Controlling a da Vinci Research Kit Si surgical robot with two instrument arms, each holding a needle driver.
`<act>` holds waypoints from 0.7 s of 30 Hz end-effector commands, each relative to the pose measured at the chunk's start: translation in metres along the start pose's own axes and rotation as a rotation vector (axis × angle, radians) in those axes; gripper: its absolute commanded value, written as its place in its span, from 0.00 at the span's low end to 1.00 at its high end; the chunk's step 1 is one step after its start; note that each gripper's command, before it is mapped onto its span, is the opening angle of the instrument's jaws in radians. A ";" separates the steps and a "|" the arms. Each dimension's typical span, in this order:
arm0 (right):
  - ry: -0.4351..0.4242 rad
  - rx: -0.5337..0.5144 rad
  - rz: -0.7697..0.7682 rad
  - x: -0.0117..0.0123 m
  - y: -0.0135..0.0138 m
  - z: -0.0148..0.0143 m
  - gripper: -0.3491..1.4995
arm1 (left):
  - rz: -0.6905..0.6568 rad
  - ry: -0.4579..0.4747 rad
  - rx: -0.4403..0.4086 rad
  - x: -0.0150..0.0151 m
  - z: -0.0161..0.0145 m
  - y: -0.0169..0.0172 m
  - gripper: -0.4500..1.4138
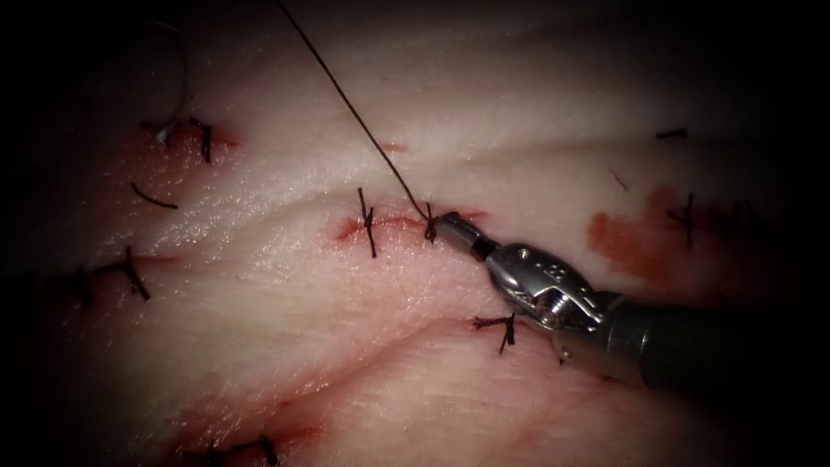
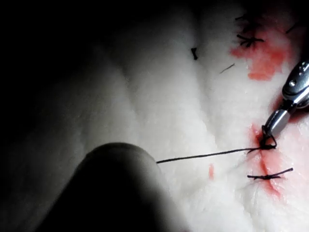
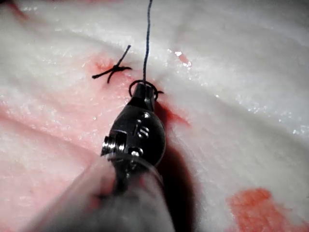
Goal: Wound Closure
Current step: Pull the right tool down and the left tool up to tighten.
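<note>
Right hand (image 1: pixel 443 223) apparently grips thread (image 1: pixel 346 99) beside finished stitch (image 1: pixel 368 222).

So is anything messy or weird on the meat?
A little. Red fluid is smeared on the tissue right of the cut, and a loose cut end of thread lies far left. The right tool is shut on the thread at the cut.

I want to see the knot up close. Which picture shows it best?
The right wrist view: the dark thread knot sits right at the right tool. The endoscope view and left wrist view show it smaller.
</note>
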State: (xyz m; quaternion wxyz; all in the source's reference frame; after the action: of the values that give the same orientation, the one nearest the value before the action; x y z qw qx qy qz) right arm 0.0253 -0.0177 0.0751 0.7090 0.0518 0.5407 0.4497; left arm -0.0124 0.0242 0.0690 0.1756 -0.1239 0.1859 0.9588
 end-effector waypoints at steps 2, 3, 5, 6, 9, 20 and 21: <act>0.000 0.005 -0.005 -0.0005 -0.0002 0.0010 0.00 | 0.000 0.006 0.015 0.0003 0.0012 -0.0013 0.00; 0.002 0.009 -0.008 -0.0007 -0.0003 0.0010 0.00 | 0.001 0.004 0.022 0.0002 0.0015 -0.0017 0.00; -0.002 0.014 -0.012 -0.0011 -0.0005 0.0008 0.00 | 0.000 0.009 0.033 0.0001 0.0020 -0.0024 0.00; -0.003 0.020 -0.015 -0.0014 -0.0007 0.0007 0.00 | -0.003 0.014 0.040 0.0000 0.0022 -0.0027 0.00; -0.007 0.031 -0.024 -0.0023 -0.0014 0.0004 0.00 | -0.014 0.026 0.066 0.0000 0.0028 -0.0039 0.00; 0.001 0.037 -0.041 -0.0040 -0.0034 -0.0006 0.00 | -0.092 0.051 0.210 0.0003 0.0048 -0.0105 0.00; 0.001 0.037 -0.041 -0.0040 -0.0034 -0.0006 0.00 | -0.100 0.055 0.233 0.0003 0.0049 -0.0112 0.00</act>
State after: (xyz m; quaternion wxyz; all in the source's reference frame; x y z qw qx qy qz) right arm 0.0258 -0.0231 0.0756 0.7173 0.0538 0.5491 0.4256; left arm -0.0083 0.0357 0.0695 0.2339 -0.1373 0.2997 0.9147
